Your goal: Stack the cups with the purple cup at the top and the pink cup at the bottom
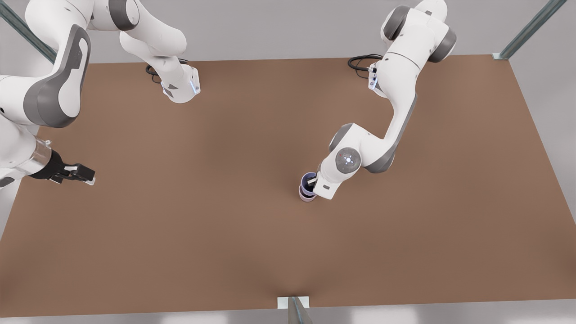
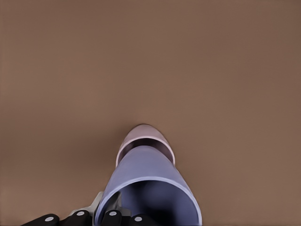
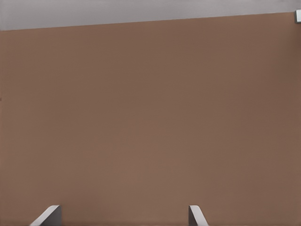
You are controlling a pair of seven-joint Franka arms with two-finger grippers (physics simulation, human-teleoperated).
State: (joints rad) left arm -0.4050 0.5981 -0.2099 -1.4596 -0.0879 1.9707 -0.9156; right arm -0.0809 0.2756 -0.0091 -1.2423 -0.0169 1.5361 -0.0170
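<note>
Front view: left jaws grip purple cup, not yet nested in pink cup beneath; lowering and release remain. Right jaws wide, waiting.

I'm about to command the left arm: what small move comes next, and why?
Probably lower the left tool, then open it. The small tapered lavender-purple cup is still held above the pale pink-mauve tapered cup on the brown table, so it seems to need lowering before releasing. The right tool waits open, far off.

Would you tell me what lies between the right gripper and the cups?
Only bare brown table, per the front view: the right gripper waits open, far from the purple cup held above the pink cup.
</note>
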